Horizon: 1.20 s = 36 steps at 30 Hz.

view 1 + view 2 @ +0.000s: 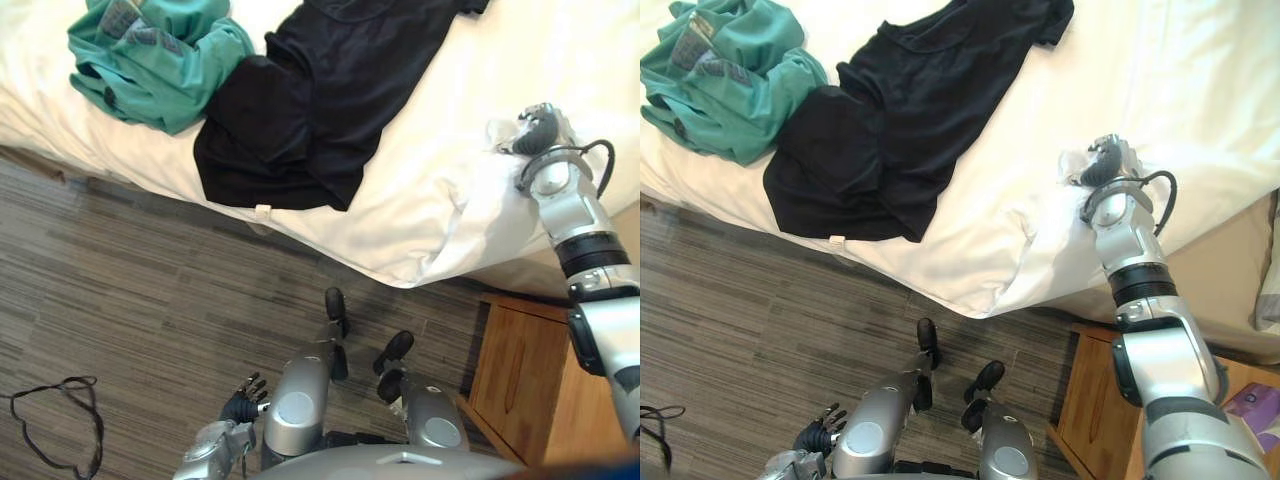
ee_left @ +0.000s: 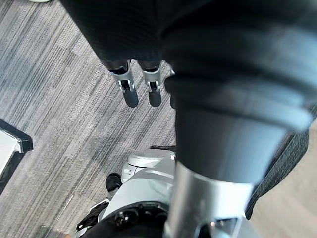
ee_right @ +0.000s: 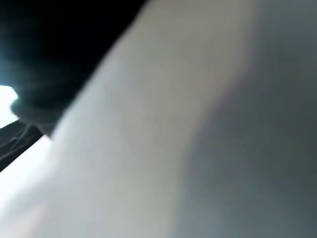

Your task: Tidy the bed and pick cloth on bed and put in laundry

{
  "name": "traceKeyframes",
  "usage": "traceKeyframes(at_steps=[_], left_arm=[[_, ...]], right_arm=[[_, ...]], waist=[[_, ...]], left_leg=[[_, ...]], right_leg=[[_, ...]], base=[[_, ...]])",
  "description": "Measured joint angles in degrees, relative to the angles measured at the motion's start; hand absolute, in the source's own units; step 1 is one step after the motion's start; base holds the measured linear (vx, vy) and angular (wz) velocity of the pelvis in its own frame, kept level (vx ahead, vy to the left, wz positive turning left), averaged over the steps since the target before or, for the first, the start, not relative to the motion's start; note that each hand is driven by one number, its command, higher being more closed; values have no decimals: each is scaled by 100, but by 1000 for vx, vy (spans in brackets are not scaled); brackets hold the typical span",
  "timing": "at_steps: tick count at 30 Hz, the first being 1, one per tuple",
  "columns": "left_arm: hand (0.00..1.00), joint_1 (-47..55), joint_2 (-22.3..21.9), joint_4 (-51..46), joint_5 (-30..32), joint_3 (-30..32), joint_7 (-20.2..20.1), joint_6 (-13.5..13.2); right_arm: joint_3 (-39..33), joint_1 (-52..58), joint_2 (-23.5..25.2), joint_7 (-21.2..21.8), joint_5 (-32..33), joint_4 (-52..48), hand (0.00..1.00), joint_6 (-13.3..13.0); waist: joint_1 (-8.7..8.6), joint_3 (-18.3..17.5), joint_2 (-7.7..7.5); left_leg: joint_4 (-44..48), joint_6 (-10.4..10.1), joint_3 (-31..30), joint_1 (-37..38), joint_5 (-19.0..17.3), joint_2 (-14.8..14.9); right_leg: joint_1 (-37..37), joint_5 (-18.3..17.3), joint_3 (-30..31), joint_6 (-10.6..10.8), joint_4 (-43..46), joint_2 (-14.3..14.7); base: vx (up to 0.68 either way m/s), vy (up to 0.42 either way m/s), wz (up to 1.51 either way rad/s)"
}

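Black T-shirt (image 1: 930, 100) lies slantwise on the white bed (image 1: 1200, 80), sleeves far, rumpled lower end at the edge, touching a bunched teal garment (image 1: 730, 80). Right hand (image 1: 1105, 160) pulls the gripped sheet along; left hand (image 1: 243, 400) hangs slack, unclenched.

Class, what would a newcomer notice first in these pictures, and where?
A black T-shirt sprawls across the white bed to its near edge, a crumpled teal garment touching it on the robot's left. The right hand pulls the rumpled sheet at the bed's corner.

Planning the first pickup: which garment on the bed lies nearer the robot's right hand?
The black T-shirt, spread flat, lies nearer the right hand; the crumpled teal garment sits beyond it, farther left.
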Motion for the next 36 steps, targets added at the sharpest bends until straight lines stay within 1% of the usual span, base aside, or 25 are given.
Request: traceKeyframes(at_steps=[2, 4, 5, 6, 7, 8, 11, 13, 14, 15, 16, 17, 18, 19, 20, 22, 25, 26, 28, 31, 32, 33, 34, 35, 36], left_arm=[[0, 24, 15, -101, 0, 0, 4, 115], [0, 76, 45, -197, 0, -9, 9, 162], [0, 172, 111, -345, -1, -30, 37, 253], [0, 211, 145, -398, -1, -55, 68, 276], [0, 293, 186, -497, -3, -98, 105, 358], [0, 376, 238, -613, -5, -111, 133, 416], [0, 570, 312, -838, -5, -112, 222, 536], [0, 801, 334, -1046, 2, -187, 250, 691], [0, 868, 326, -1084, 1, -234, 245, 731], [0, 936, 294, -1097, 19, -244, 235, 826], [0, 986, 323, -1095, 16, -319, 248, 930], [0, 1021, 326, -1095, 16, -334, 249, 972], [0, 1089, 311, -1086, 21, -341, 254, 1032], [0, 1097, 285, -1031, 31, -344, 267, 1096], [0, 1097, 272, -995, 51, -349, 278, 1132], [0, 1094, 216, -872, 221, -362, 341, 1218], [0, 1114, 235, -862, 229, -393, 377, 1255], [0, 1134, 261, -844, 228, -429, 377, 1272], [0, 1131, 280, -815, 225, -453, 378, 1368], [0, 1133, 294, -816, 225, -457, 398, 1557], [0, 1141, 328, -816, 225, -472, 434, 1703], [0, 1147, 337, -817, 225, -486, 464, 1762], [0, 1147, 364, -838, 224, -508, 467, 1837], [0, 1148, 426, -884, 223, -583, 468, 1970], [0, 1156, 451, -919, 216, -634, 467, 2024]], right_arm=[[1, 254, -71, 65, -6, -115, 100, -72], [-1, 438, -118, 114, -9, -234, 100, -108], [-33, 722, -137, 187, -9, -444, 100, -114], [-43, 843, -137, 211, -9, -542, 100, -115], [-120, 1110, -137, 258, -9, -773, 100, -119], [-288, 1427, -138, 285, -3, -1025, 100, -117], [-622, 2130, -137, 397, -2, -1641, 100, -57], [-932, 2997, -136, 664, -9, -2434, 100, 88], [-973, 3213, -136, 747, -9, -2576, 100, 127], [-1061, 3552, -133, 923, -11, -2812, 100, 198], [-1139, 3837, -131, 1077, -18, -3019, 100, 247], [-1159, 3969, -131, 1146, -22, -3103, 100, 274], [-1174, 4173, -122, 1261, -72, -3290, 100, 305], [-1182, 4304, -96, 1383, -143, -3525, 100, 310], [-1186, 4359, -74, 1442, -193, -3655, 0, 312], [-1279, 4643, 121, 1685, -366, -4208, 0, 373], [-1378, 4771, 514, 1846, -633, -4515, 0, 490], [-1387, 4851, 701, 1933, -818, -4555, 0, 536], [-1405, 5181, 1028, 2086, -1026, -4687, 0, 535], [-1352, 5523, 1370, 2071, -1245, -4721, 0, 448], [-1336, 5680, 1510, 2056, -1392, -4681, 0, 382], [-1292, 5740, 1526, 1993, -1483, -4551, 0, 324], [-1248, 5756, 1524, 1916, -1503, -4376, 0, 291], [-1184, 5777, 1528, 1722, -1615, -4053, 0, 260], [-1148, 5779, 1527, 1605, -1654, -3871, 0, 255]], waist=[[8, 0, -5], [-6, 17, -40], [-44, 2, -115], [-69, -3, -162], [-138, -22, -256], [-157, -60, -339], [-220, -167, -487], [-340, -367, -584], [-368, -484, -623], [-438, -659, -665], [-500, -750, -674], [-519, -829, -681], [-544, -982, -667], [-581, -1041, -621], [-608, -1081, -596], [-661, -1263, -522], [-682, -1328, -530], [-742, -1366, -528], [-788, -1401, -518], [-824, -1477, -488], [-836, -1575, -445], [-837, -1618, -416], [-836, -1660, -467], [-830, -1642, -416], [-830, -1639, -412]], left_leg=[[-5, 0, 46, 27, 1, 10], [-37, -36, 52, 101, 34, 5], [-165, -80, 60, 225, 80, -4], [-208, -108, 62, 269, 99, -7], [-261, -129, 67, 324, 122, -12], [-348, -151, 90, 386, 152, -26], [-357, -145, 203, 496, 157, -33], [-363, -180, 285, 671, 129, -68], [-363, -199, 341, 685, 116, -79], [-365, -218, 395, 740, 99, -91], [-367, -264, 449, 851, 66, -91], [-368, -279, 511, 882, 54, -90], [-382, -322, 582, 937, 0, -91], [-399, -342, 689, 1039, -39, -79], [-400, -341, 710, 1069, -40, -75], [-400, -335, 843, 1130, -48, -46], [-397, -327, 1004, 1201, -77, -28], [-390, -296, 1074, 1224, -102, -30], [-371, -281, 1243, 1302, -173, -45], [-371, -276, 1412, 1399, -269, -61], [-369, -293, 1465, 1408, -315, -71], [-368, -290, 1474, 1414, -327, -74], [-366, -298, 1478, 1456, -333, -77], [-366, -310, 1477, 1540, -342, -79], [-366, -325, 1477, 1598, -354, -77]], right_leg=[[2, -1, 100, -1, 5, 9], [26, -2, 112, 4, 35, -4], [54, -5, 135, 10, 69, -3], [55, -5, 141, 11, 74, -1], [82, -16, 153, 28, 83, 1], [93, -22, 191, 40, 84, 1], [149, -8, 284, 71, 76, -16], [273, -29, 414, 116, 73, -54], [266, -47, 448, 144, 71, -76], [282, -65, 528, 170, 71, -93], [364, -83, 585, 191, 72, -102], [374, -97, 607, 192, 70, -110], [379, -154, 704, 215, 69, -117], [434, -217, 771, 205, 69, -118], [436, -253, 803, 202, 80, -118], [441, -291, 911, 168, 79, -100], [432, -281, 1077, 167, 77, -88], [429, -259, 1138, 172, 70, -90], [430, -212, 1243, 181, 66, -111], [438, -141, 1406, 220, 56, -120], [445, -112, 1424, 235, 23, -118], [453, -99, 1422, 233, 6, -112], [494, -95, 1417, 235, -1, -106], [576, -95, 1407, 235, -21, -101], [637, -95, 1403, 235, -22, -98]], base=[[4, -39, -8], [11, -27, -10], [12, -28, -8], [12, -32, -3], [23, -49, -3], [26, -51, -6], [27, -38, -18], [31, -28, -22], [37, -26, -28], [25, -33, -32], [10, -37, -33], [-19, -41, -39], [-40, -39, -43], [-52, -37, -40], [-71, -25, -27], [-63, -5, -21], [-19, 21, -25], [8, 60, -29], [33, 72, -37], [53, 56, -38], [73, 37, -17], [104, 27, -13], [100, -1, -6], [105, -9, -5], [102, -23, -6]])
